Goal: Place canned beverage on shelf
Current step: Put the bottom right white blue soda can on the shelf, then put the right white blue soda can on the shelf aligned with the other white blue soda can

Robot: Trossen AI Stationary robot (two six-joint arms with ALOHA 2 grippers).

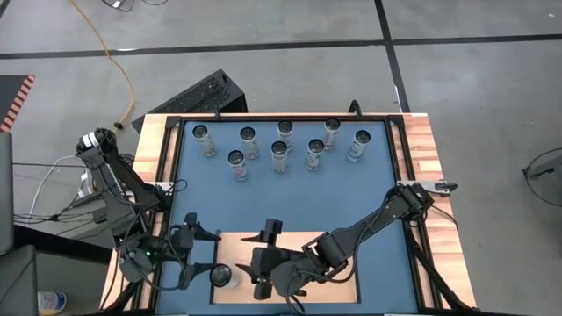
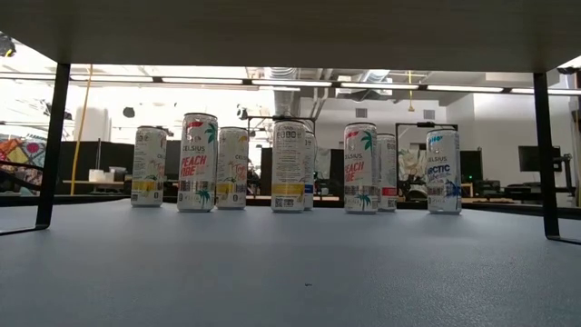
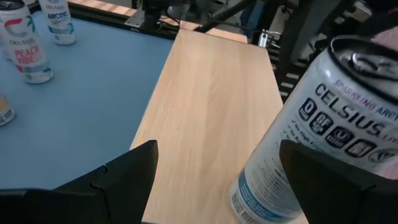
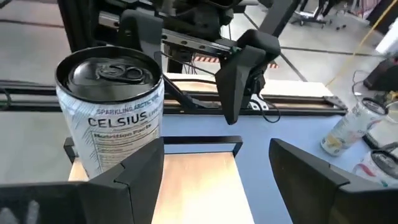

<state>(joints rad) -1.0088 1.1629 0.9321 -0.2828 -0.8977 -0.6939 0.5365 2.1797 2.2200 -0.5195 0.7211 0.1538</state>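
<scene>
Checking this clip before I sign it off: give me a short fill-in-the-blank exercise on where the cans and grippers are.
1. One can stands on the ___.
2. Both the left gripper and the right gripper have their jaws ___.
3. The cans at the far end of the blue surface number ___.
4. The can on the wooden panel stands ___, not lying down.

Missing words: shelf; open; eight; upright
</scene>
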